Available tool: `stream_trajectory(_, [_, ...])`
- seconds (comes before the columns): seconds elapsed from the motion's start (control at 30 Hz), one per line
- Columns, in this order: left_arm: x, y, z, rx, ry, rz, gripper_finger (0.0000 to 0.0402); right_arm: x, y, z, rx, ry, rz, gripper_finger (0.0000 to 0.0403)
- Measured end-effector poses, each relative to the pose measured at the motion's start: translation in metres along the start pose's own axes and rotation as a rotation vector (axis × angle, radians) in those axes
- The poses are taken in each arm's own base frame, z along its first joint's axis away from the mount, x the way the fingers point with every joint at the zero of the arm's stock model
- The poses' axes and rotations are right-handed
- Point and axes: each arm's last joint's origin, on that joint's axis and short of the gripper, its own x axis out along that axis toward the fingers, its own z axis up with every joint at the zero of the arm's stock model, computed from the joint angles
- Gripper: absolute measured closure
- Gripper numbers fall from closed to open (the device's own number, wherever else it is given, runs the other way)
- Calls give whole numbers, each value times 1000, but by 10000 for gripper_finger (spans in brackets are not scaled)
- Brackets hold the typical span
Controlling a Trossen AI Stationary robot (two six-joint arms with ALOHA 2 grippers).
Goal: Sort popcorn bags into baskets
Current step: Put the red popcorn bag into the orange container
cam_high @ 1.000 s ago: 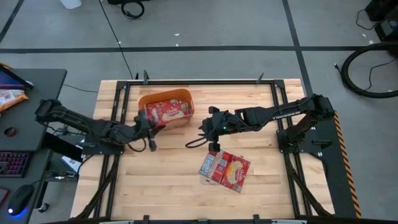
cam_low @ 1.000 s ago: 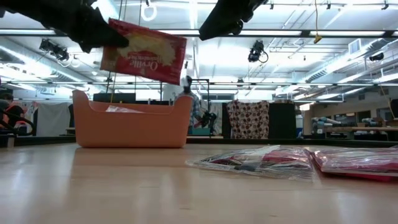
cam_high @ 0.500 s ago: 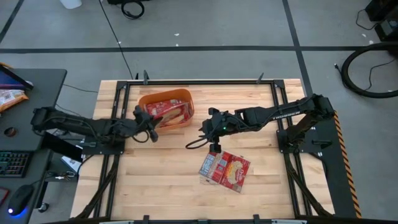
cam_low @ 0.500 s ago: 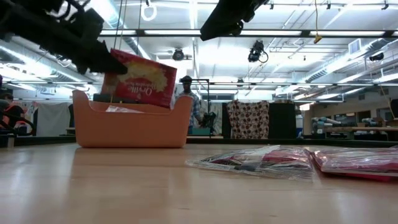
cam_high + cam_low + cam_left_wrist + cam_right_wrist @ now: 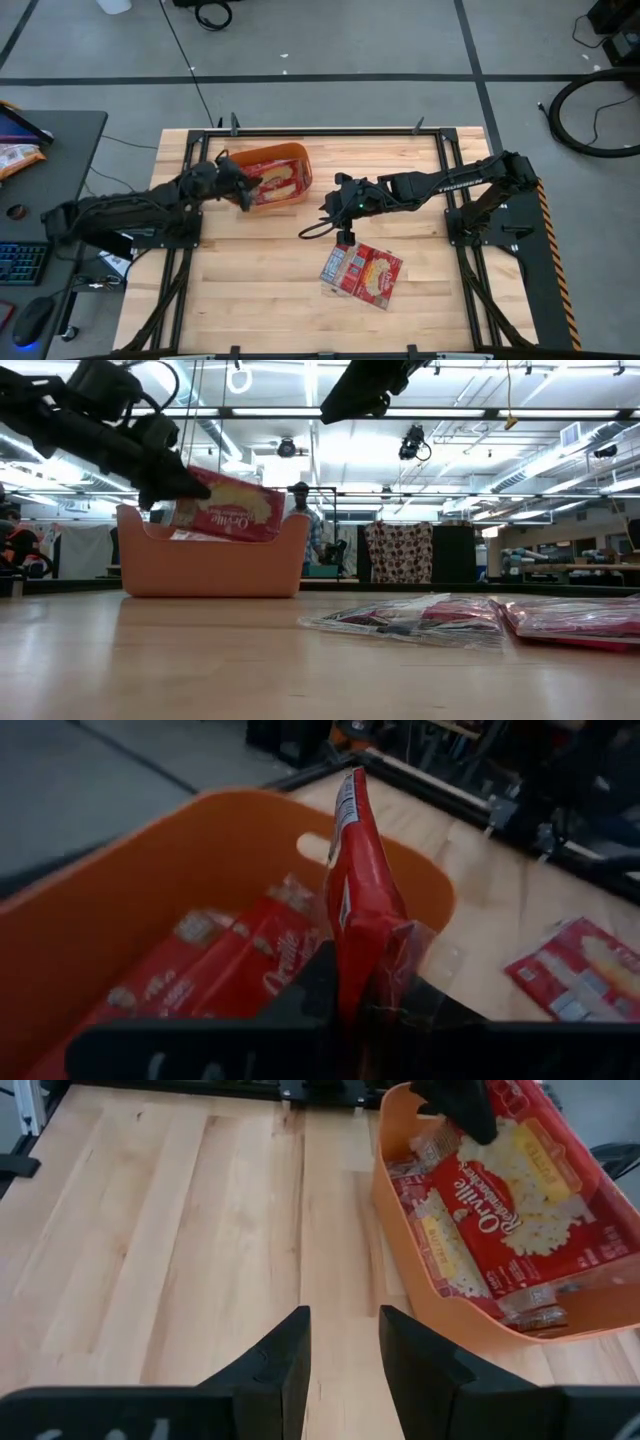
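Observation:
The orange basket (image 5: 268, 176) stands far-left of the table's middle, with red popcorn packets (image 5: 215, 970) lying in it. My left gripper (image 5: 240, 192) is at the basket's left end, shut on one more red packet (image 5: 510, 1210) that slants down into the basket. Two packets (image 5: 362, 270) lie flat on the wood near the table's middle; the low view shows them as well (image 5: 420, 618). My right gripper (image 5: 345, 1350) hangs open above bare wood to the right of the basket, holding nothing. My left gripper pinches the packet between its two fingers at one end (image 5: 195, 485), coming from the table's left and slanting down. In the left wrist view the packet (image 5: 365, 920) stands edge-on between the fingers. It hangs tilted, its lower end behind the basket wall (image 5: 210, 565).
A black metal frame (image 5: 320, 131) runs along the table's edges. A loop of cable (image 5: 312, 228) hangs by my right arm. A desk with a keyboard (image 5: 20, 262) stands to the left. A person (image 5: 300, 520) stands far behind the table. Bare wood lies along the near side.
My left gripper has moved toward the far edge and down, carrying the packet from well above the basket down into it. The packet now sits lower and partly behind the basket wall. It stays shut on the packet.

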Motion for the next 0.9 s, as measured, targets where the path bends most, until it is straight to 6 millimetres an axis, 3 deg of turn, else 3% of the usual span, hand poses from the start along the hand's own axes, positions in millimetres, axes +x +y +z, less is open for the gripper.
stream_trajectory(0.2, [6,10,-5,-126,57,56,361,0,1,0,3,2,25,276])
stream_trajectory(0.33, [7,11,-6,-134,71,75,334,0,1,0,4,3,25,276])
stream_trajectory(0.6, [7,12,-5,-79,50,122,262,0,1,-1,4,6,25,276])
stream_trajectory(0.9, [3,9,10,16,-115,126,249,0,2,-1,5,10,29,276])
